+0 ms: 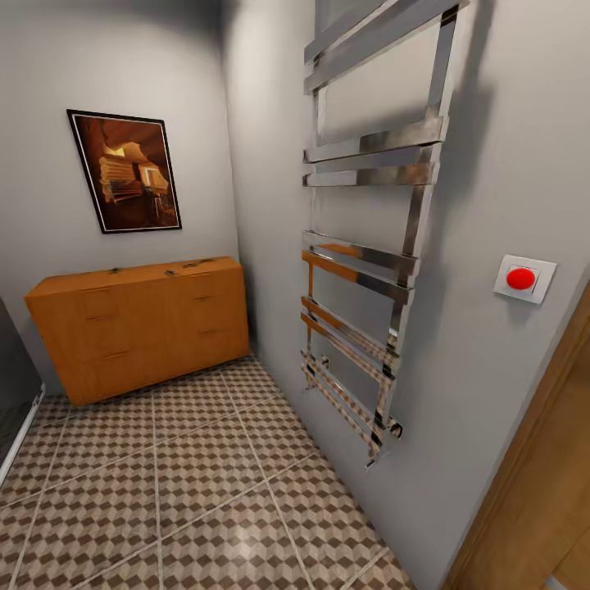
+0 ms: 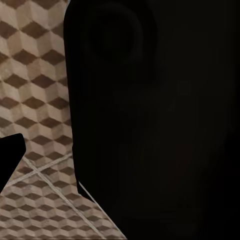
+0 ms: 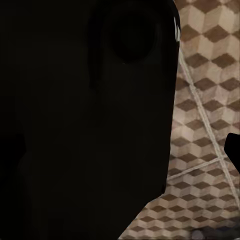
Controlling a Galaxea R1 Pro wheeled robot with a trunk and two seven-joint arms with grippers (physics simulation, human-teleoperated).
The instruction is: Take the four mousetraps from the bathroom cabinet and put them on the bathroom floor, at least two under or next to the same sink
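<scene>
The orange-brown cabinet (image 1: 139, 328) stands against the far wall at the left of the head view, with its drawers closed. A few small flat mousetraps lie on its top, one near the left (image 1: 115, 270) and others toward the right (image 1: 197, 264); they are too small to make out in detail. The cube-patterned bathroom floor (image 1: 205, 483) stretches from the cabinet toward me. In each wrist view a dark robot body blocks most of the picture over the floor tiles (image 2: 35, 100) (image 3: 205, 115). One dark fingertip (image 2: 10, 155) (image 3: 234, 147) shows at the picture's edge in each. The sink is out of view.
A tall chrome towel rail (image 1: 369, 270) juts from the right wall. A white switch with a red button (image 1: 523, 279) sits beside it. A wooden door frame (image 1: 533, 492) is at the near right. A framed picture (image 1: 124, 170) hangs above the cabinet. A shower edge (image 1: 20, 434) runs along the left.
</scene>
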